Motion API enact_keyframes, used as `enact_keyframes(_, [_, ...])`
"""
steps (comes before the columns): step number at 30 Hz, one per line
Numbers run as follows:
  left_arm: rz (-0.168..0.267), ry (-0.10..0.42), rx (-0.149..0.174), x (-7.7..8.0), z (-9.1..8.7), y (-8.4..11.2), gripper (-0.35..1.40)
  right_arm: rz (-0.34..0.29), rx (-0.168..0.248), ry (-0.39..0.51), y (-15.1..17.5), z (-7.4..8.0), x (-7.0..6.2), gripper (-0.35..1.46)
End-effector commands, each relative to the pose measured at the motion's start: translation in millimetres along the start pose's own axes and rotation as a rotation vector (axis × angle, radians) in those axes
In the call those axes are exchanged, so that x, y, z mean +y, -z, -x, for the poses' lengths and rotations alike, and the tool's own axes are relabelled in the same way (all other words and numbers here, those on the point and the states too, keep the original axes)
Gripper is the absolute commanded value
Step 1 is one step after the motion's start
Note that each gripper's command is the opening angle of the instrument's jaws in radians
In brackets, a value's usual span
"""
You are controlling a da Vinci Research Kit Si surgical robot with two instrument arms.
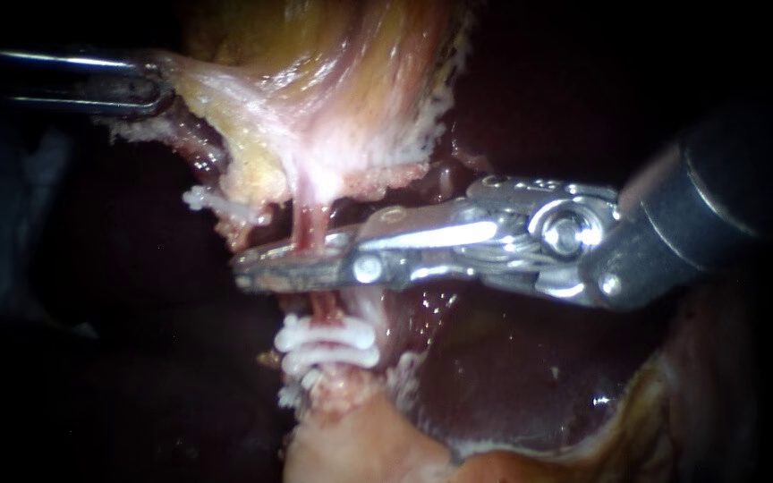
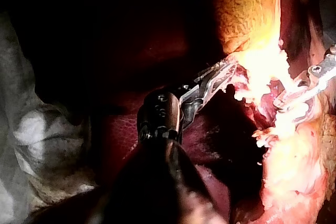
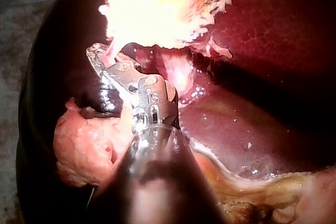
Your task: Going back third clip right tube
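- Evidently my left instrument (image 1: 140, 85) grips the gallbladder (image 1: 315, 72) in a closed claw. It draws the tissue aside, so the tube (image 1: 309, 224) stands taut and exposed.
- My right instrument (image 1: 261, 268) lies across that tube, its claw narrowly parted with the tube between the two halves, just above the white clips (image 1: 328, 344).
- Backing out, I judge, calls for a straight pull along the shaft, lest the claw snag the tube or brush the liver (image 1: 512, 376).

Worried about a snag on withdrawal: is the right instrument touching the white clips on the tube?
Apart. The endoscope view shows a bare stretch of the tube between the right instrument and the white clips.
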Motion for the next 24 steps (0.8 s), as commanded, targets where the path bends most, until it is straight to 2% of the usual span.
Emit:
enact_keyframes(1, [0.000,0.000,0.000,0.0,0.0,0.0,-0.35,-0.003,-0.004,0.001,0.0,0.1,0.0,-0.35])
enact_keyframes(2, [0.000,0.000,0.000,0.0,0.0,0.0,-0.35,-0.008,-0.003,0.002,0.0,0.1,0.1,-0.35])
enact_keyframes(3, [0.000,0.000,0.000,0.0,0.0,0.0,-0.35,-0.013,0.000,-0.002,-0.1,0.2,0.1,-0.23])
enact_keyframes(4, [0.000,0.000,0.000,0.0,0.0,0.0,-0.35,-0.020,0.003,0.037,-0.2,0.4,0.2,-0.04])
enact_keyframes(5, [0.000,0.000,0.000,0.0,0.0,0.0,-0.35,-0.024,0.007,0.056,-0.4,0.4,0.4,0.08])
enact_keyframes(7, [0.000,0.000,0.000,0.0,0.0,0.0,-0.35,-0.027,0.015,0.106,-0.8,0.6,0.7,0.28])
enact_keyframes(8, [0.000,0.000,0.000,0.0,0.0,0.0,-0.35,-0.027,0.018,0.112,-0.9,0.6,0.8,0.32])
enact_keyframes(13, [0.000,0.000,0.000,0.0,0.0,0.0,-0.35,-0.013,0.025,0.136,-1.7,1.4,1.8,0.43])
enact_keyframes(19, [-0.001,0.000,0.001,0.0,0.1,-0.1,-0.35,0.042,0.045,0.190,-1.9,2.2,3.6,0.46])
enact_keyframes(24, [-0.001,0.000,0.001,-0.1,0.1,-0.1,-0.35,0.085,0.056,0.279,-1.5,2.6,5.3,0.48])
